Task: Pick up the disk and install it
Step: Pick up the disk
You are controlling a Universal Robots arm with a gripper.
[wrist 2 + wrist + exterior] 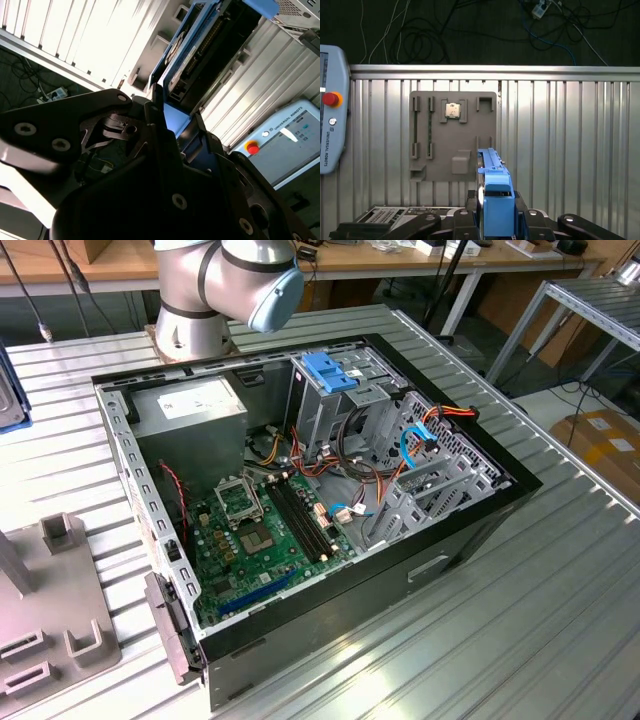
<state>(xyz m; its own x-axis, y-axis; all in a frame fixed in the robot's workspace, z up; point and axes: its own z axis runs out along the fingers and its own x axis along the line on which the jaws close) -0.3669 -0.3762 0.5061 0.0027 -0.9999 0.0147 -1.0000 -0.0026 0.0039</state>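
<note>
Mid-carry, by the look of it: pick-up done, install not yet begun. In the first wrist view, black two-fingered tool (pixel 496 216) closed on the disk (pixel 492 165), a flat grey-metal hard drive in a bright blue plastic carrier. Held edge-on, a black finger pressed to each side of the blue frame, no gap to be made out. Raised clear of the ribbed silver metal tabletop (pixel 570 150), close by the flat grey plastic fixture plate (pixel 470 135) with its slots and one small square chip (pixel 453 110) — over its edge or just off it, no telling. Beside the plate, a pale grey handheld control box with a red button (pixel 330 125). Same grip in the second wrist view, the drive's white label and dark connector side jutting out past the fingers.

In the exterior view: open black computer case (pixel 350 615) lying on its side, holding a green circuit board (pixel 250 540), a large grey power-supply box (pixel 190 405) and a grey metal cage with a ribbed blue plastic cap (pixel 328 370). Judging from the task, installing calls for bringing the drive over the case, squaring the blue carrier to a free bay and sliding it in straight, with care around the loose blue and orange cables (pixel 408 445) near the bays.

Hard to judge: depth of the grip on the carrier, hidden behind the tool's own black body. No telling the free bay from here, but the drive is well above the tabletop. Silver-and-blue robot arm (pixel 230 280) cut off at the top edge of the exterior view
</note>
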